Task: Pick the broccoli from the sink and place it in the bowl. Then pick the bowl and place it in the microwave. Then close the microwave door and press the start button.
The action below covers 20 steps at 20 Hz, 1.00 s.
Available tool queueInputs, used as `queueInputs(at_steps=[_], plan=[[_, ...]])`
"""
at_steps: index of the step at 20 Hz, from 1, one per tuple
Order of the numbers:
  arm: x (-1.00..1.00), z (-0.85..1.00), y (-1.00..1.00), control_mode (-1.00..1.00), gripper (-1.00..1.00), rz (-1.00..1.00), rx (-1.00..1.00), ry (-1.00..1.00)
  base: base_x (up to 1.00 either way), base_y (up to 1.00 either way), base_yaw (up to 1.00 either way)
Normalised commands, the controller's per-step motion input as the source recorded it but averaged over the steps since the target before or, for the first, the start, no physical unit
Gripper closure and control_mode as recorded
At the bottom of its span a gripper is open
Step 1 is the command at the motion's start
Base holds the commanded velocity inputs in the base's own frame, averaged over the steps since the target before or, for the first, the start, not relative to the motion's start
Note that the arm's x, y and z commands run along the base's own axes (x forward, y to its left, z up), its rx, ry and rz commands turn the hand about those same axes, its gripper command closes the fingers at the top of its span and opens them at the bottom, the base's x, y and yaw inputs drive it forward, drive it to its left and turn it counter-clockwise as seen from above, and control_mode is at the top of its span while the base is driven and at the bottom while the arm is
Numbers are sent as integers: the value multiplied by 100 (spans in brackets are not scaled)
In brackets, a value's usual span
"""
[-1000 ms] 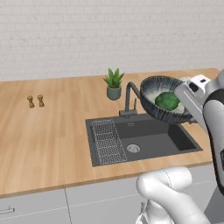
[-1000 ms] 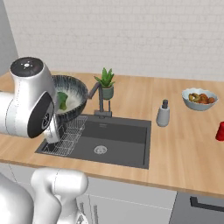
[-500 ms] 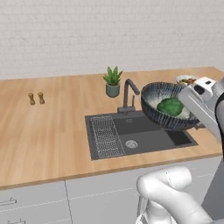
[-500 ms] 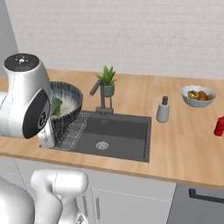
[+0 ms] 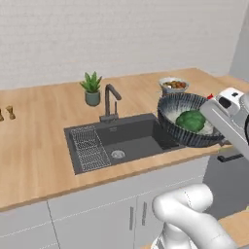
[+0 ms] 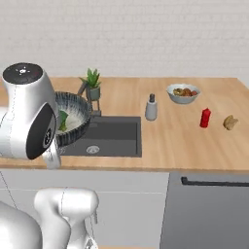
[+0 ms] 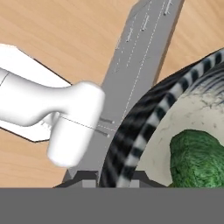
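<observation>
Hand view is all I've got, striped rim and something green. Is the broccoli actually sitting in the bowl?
Observer: Yes, the broccoli lies inside the bowl, which is lifted off the counter.
Operator: Where is the bowl relative to the sink?
Observer: It hangs over the right end of the sink in the left base view.
Operator: Anything nearby on the counter?
Observer: A paler fruit bowl stands behind, and a red bottle further right.

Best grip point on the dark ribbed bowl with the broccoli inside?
The thin rim of the round dark blue-grey ribbed bowl, one finger inside and one outside, approached from the arm's side. The wall is too wide to span, and the bright-green broccoli floret sits mid-bowl, leaving the edge free.
</observation>
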Motion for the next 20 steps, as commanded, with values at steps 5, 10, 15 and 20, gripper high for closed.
queueInputs(at_steps=[5, 10, 15, 20], plan=[[0, 0, 0, 100, 100, 0, 0, 0, 0, -2, -93], [0, 0, 0, 100, 100, 0, 0, 0, 0, 0, -98], [0, 0, 0, 100, 100, 0, 0, 0, 0, 0, -99], [0, 0, 0, 100, 100, 0, 0, 0, 0, 0, -99]])
